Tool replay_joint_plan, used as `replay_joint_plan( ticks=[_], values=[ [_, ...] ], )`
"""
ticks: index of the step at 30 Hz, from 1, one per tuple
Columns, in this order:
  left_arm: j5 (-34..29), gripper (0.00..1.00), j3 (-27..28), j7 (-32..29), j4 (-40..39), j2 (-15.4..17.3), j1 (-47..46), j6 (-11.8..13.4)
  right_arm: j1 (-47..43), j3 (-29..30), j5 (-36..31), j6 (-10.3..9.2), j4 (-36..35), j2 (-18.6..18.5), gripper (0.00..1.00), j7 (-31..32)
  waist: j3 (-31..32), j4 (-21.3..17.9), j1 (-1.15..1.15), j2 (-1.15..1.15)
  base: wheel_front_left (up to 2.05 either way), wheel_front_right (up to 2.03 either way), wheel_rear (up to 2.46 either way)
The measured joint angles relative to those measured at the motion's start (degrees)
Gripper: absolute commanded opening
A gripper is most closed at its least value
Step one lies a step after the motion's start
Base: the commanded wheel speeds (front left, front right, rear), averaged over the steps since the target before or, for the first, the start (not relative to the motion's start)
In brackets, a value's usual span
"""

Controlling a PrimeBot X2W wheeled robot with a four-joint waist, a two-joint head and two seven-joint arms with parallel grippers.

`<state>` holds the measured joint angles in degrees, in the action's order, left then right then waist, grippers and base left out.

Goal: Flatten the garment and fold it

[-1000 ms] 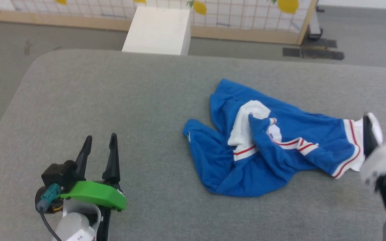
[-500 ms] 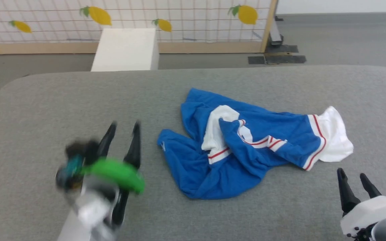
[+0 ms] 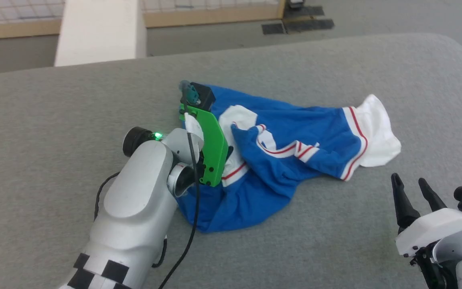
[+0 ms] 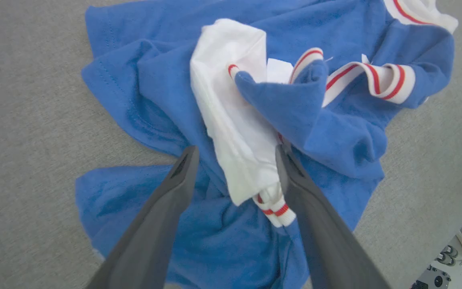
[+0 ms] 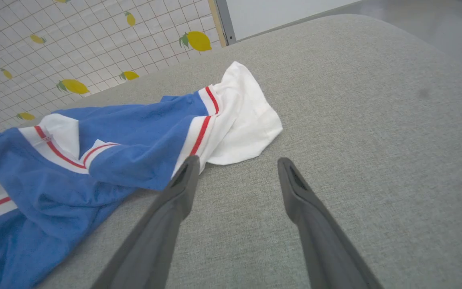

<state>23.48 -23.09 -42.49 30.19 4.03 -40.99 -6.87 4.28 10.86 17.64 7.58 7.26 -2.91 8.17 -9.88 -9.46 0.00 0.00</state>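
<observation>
Grey cushion [image 3: 54,100] bears the garment [image 3: 327,132]; wrist view shows left fingers [image 4: 163,216] spread astride its sleeve [image 4: 235,132]; right fingers [image 5: 171,208] spread.

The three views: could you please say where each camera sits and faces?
Head view: head-mounted, facing down at the garment on the table; left arm, right pincer show.
Left wrist view: left wrist, down through the open left pincer onto the garment.
Right wrist view: right wrist, low across the table past its open pincer.
All share the garment.
</observation>
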Motion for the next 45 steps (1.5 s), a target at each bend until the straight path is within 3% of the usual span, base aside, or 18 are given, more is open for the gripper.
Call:
replay_joint_plan(
  ticks=[3,4,5,6,8,12,18,22,28,31,34,35,36,39,45],
  values=[
    [0.4,1.0,-0.7,-0.9,0.4,0.3,-0.1,-0.2,0.2,0.2,0.0,0.0,0.9,0.0,1.0,-0.7,-1.4,-1.3,0.0,0.0,0.0,0.0,0.0],
    [0.6,0.72,-1.0,-1.1,0.5,0.5,-0.1,-0.2,0.2,0.3,0.0,0.0,1.1,0.0,1.0,-0.9,-1.8,-1.7,0.0,0.0,0.0,0.0,0.0],
    [0.7,0.16,-1.2,-1.0,0.5,0.7,-0.1,-0.2,0.2,0.4,0.0,0.0,1.2,0.0,1.0,-1.2,-2.2,-2.0,0.0,0.0,0.0,0.0,0.0],
    [0.9,0.03,-1.3,-1.0,0.5,0.9,-0.1,-0.2,0.2,0.5,0.0,0.0,1.4,0.0,1.0,-1.3,-2.6,-2.3,0.0,0.0,0.0,0.0,0.0],
    [1.7,0.0,-1.5,-1.0,0.6,1.3,0.0,-0.2,0.3,1.0,-0.1,0.0,1.5,0.0,1.0,-1.7,-3.1,-2.6,0.0,0.0,0.0,0.0,0.0],
    [3.5,0.0,-1.1,1.8,-0.3,1.4,0.1,-0.2,0.4,2.2,-0.7,0.0,1.6,0.0,1.0,-1.8,-3.4,-1.9,0.0,0.0,0.0,0.0,0.0],
    [9.6,0.0,6.3,11.0,-5.9,0.9,0.1,0.1,0.4,2.7,-1.6,0.0,1.6,0.0,1.0,-1.6,-2.6,0.9,0.0,0.0,0.0,0.0,0.0],
    [11.4,0.0,12.8,15.4,-12.0,2.9,3.4,3.7,0.4,2.4,-1.6,0.0,1.6,0.0,1.0,-1.2,-1.1,3.7,0.0,0.0,0.0,0.0,0.0],
    [11.8,0.0,20.7,16.7,-17.5,8.6,19.5,11.2,0.4,2.5,-1.6,0.0,1.7,0.0,1.0,-1.0,0.9,7.5,0.0,0.0,0.0,0.0,0.0],
    [14.2,0.0,21.6,15.0,-18.5,8.1,28.6,12.8,0.4,2.6,-1.6,0.0,1.7,0.0,1.0,-0.6,1.9,9.3,0.0,0.0,0.0,0.0,0.0],
    [15.6,0.0,20.9,13.8,-18.5,6.1,34.2,12.8,0.4,2.7,-1.6,0.0,1.7,0.0,1.0,-0.5,2.5,10.6,0.0,0.0,0.0,0.0,0.0],
    [16.3,0.35,20.9,13.9,-18.6,5.4,35.0,12.8,0.4,2.7,-1.6,0.0,1.7,0.0,1.0,-0.5,2.7,10.9,0.0,0.0,0.0,0.0,0.0],
    [16.9,1.0,20.9,14.1,-18.8,4.9,35.5,12.8,0.4,2.6,-1.6,0.0,1.7,0.0,1.0,-0.5,2.9,11.2,0.0,0.0,0.0,0.0,0.0],
    [16.9,1.0,22.2,18.9,-20.5,4.4,35.4,12.2,0.4,2.5,-1.6,0.0,1.8,0.0,1.0,-0.5,3.6,11.7,0.0,0.0,0.0,0.0,0.0],
    [5.8,1.0,24.7,42.8,-24.5,9.0,34.1,9.4,0.4,2.2,-1.6,0.0,1.8,0.0,1.0,1.6,4.5,11.7,0.0,0.0,0.0,0.0,0.0]
  ],
)
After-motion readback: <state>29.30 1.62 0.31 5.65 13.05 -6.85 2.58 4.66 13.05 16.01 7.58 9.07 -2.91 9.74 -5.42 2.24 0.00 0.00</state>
